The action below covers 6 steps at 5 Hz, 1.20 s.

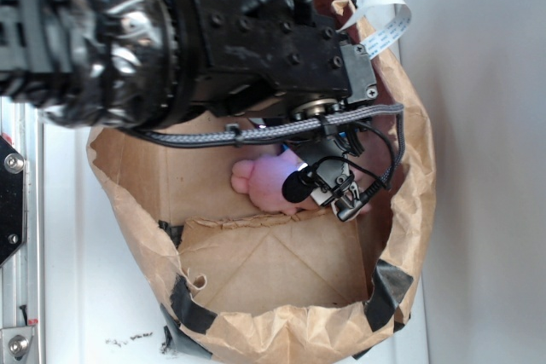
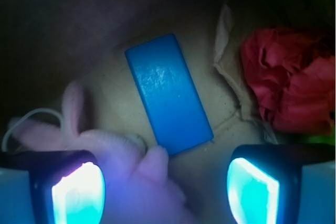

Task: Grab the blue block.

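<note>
The pink plush toy (image 2: 126,171) is lying by the left finger of the wide-open end effector (image 2: 165,187); the blue block (image 2: 168,94) is lying flat just ahead, between the fingers, slanted. Closing here risks pinching plush instead, with crumpled red cloth (image 2: 289,82) sitting right

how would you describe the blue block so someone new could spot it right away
Look inside the crumpled brown paper bag that the arm reaches into. In the wrist view, the blue block lies flat on the bag's floor, just ahead of the open pincer, between the pink plush toy and a crumpled red item. It is the only smooth, hard-edged, bright blue rectangle there.
</note>
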Motion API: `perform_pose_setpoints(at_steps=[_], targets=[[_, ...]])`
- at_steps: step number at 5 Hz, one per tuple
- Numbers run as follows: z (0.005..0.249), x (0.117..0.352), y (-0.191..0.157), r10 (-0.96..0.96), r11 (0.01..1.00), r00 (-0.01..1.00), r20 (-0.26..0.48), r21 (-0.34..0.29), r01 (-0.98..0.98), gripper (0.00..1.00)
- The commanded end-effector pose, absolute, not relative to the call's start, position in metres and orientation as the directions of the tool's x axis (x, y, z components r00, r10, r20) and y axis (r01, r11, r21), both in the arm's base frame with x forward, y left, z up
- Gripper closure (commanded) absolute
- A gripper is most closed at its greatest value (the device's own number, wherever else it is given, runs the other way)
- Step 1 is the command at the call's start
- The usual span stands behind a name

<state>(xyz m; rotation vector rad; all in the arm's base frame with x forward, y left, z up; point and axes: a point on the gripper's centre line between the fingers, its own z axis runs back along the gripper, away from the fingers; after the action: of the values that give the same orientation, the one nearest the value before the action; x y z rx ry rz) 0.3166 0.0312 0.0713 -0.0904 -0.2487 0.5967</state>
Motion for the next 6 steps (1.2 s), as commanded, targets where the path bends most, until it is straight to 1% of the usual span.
perform_pose_setpoints(at_steps=[1,2,3,4,5,6], targets=[[0.084,0.349,0.037,0.568,0.822,0.773,0.283,-0.171,-0.542,0.00],[0.082,0.353,0.037,0.555,0.831,0.777,0.295,-0.165,-0.531,0.00],[0.077,0.355,0.035,0.522,0.852,0.791,0.320,-0.141,-0.505,0.00],[0.063,0.356,0.028,0.468,0.880,0.806,0.363,-0.110,-0.461,0.00],[0.048,0.353,0.022,0.392,0.914,0.836,0.384,-0.058,-0.402,0.00],[0.045,0.350,0.020,0.348,0.931,0.847,0.402,-0.046,-0.361,0.00]])
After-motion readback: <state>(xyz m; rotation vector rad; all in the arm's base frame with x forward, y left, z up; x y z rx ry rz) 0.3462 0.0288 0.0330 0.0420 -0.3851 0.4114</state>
